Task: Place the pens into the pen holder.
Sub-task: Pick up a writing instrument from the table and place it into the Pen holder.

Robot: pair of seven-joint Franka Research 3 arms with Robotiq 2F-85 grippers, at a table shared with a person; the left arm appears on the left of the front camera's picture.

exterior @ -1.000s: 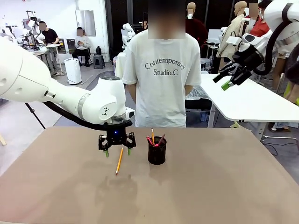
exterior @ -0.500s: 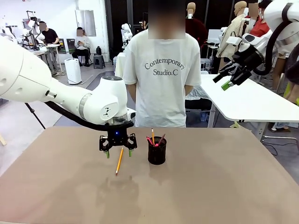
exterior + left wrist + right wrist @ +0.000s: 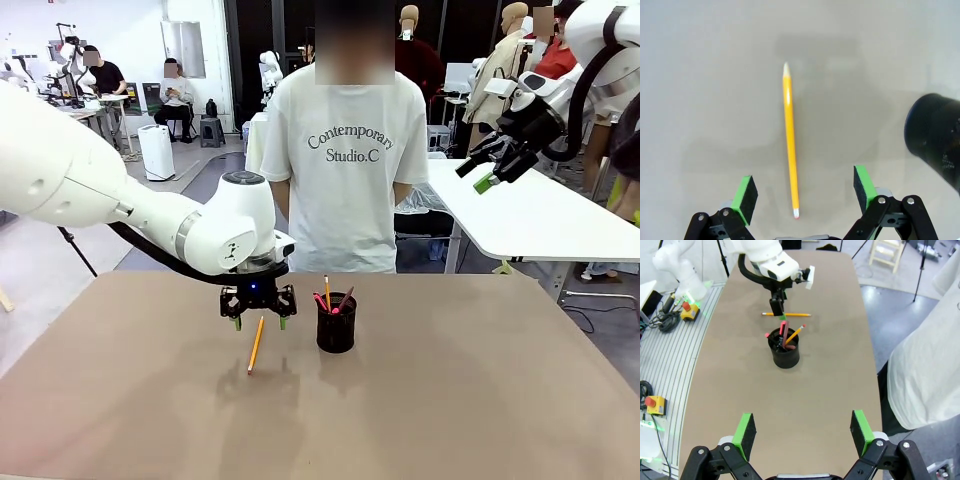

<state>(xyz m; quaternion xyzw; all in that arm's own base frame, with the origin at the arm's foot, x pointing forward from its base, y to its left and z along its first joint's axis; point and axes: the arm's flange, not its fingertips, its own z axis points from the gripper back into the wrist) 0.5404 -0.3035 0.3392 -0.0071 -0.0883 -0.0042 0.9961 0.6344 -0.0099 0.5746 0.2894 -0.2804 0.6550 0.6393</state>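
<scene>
From the front, one yellow-orange wooden pencil (image 3: pixel 256 345) lies alone on the flat brown table (image 3: pixel 450 400), just left of the small black cylindrical metal-mesh pen holder (image 3: pixel 336 328). Four pens (image 3: pixel 326 290) stand in that cup: another yellow-orange pencil, two with pink-red ends and a dark reddish-brown one. The left gripper (image 3: pixel 259 323) hangs low over the lying pencil's far end, its two fingers apart and gripping nothing. The right gripper (image 3: pixel 475 178) is raised high at the right, well apart from the table, and one person in a white T-shirt (image 3: pixel 345 150) stands at the far side. In the left wrist view the left gripper's two green pads (image 3: pixel 746 192) stand wide. The pencil (image 3: pixel 790 140) runs between them untouched, and the pen holder (image 3: pixel 932 135) shows at the right edge. In the right wrist view the right gripper (image 3: pixel 802 422) is spread wide and empty above the table. Farther off stand the pen holder (image 3: pixel 785 354) with four pens, the single pencil (image 3: pixel 786 314) beyond it, and the left gripper (image 3: pixel 777 307) over that pencil.
</scene>
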